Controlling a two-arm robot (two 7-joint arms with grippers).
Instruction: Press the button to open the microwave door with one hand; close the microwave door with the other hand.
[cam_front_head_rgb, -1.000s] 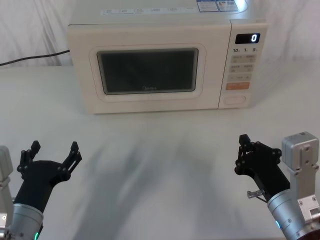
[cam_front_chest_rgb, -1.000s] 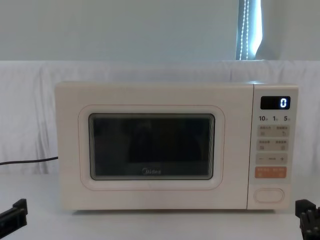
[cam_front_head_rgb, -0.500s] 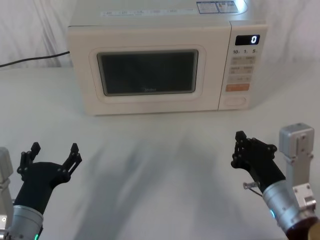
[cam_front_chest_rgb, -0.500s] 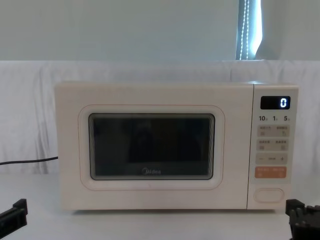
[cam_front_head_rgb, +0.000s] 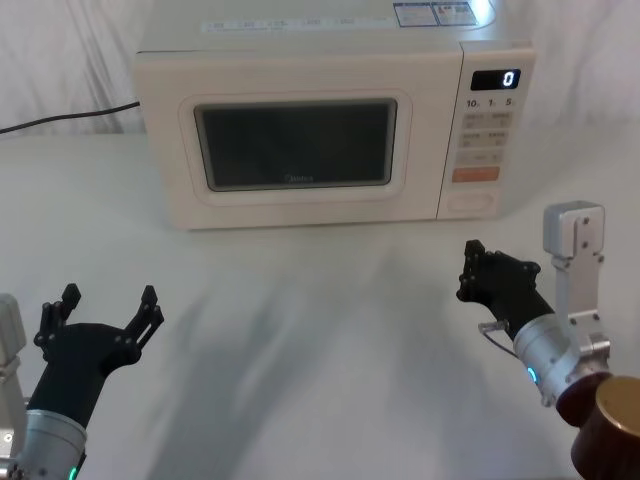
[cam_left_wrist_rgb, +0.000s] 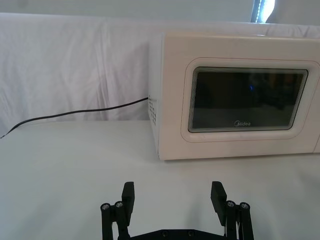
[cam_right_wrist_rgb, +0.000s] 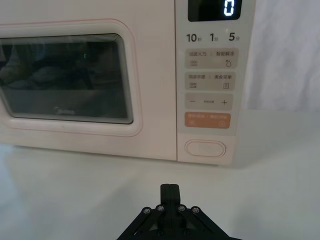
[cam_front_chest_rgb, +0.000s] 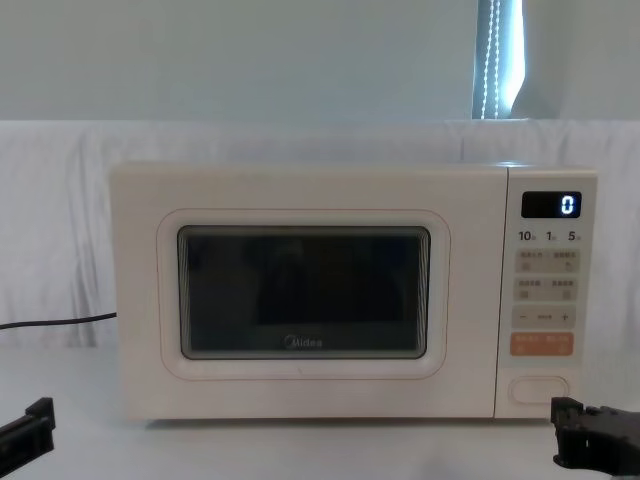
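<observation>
The microwave door (cam_front_head_rgb: 295, 145) is flush shut, filling the centre of the head view; the button (cam_front_head_rgb: 470, 201) sits at the bottom of the control panel, right of centre, directly under the orange key (cam_front_head_rgb: 474, 173).

Our right pincer (cam_front_head_rgb: 470, 272) is clenched, its tip pointed toward the panel from the lower right of the head view, well apart from the button. In the right wrist view the button (cam_right_wrist_rgb: 205, 148) lies slightly right of the pincer's tip (cam_right_wrist_rgb: 170, 189). Our left pincer (cam_front_head_rgb: 106, 309) waits released at lower left, over the bare table (cam_front_head_rgb: 300, 330).

Risks, as we judge them:
- The tip is off-line with the button; a straight advance could land on the cream face beside it, with no latch release.
- A high approach would hit the orange key instead and start a programme.
- A hard push may slide the microwave back on the table.
- The door swings out leftward; our left pincer may sit in its arc.

Versus a second ago: the right pincer has advanced up and toward the panel, and its tip now shows further in at the chest view's lower right. The left pincer and door are unchanged.
</observation>
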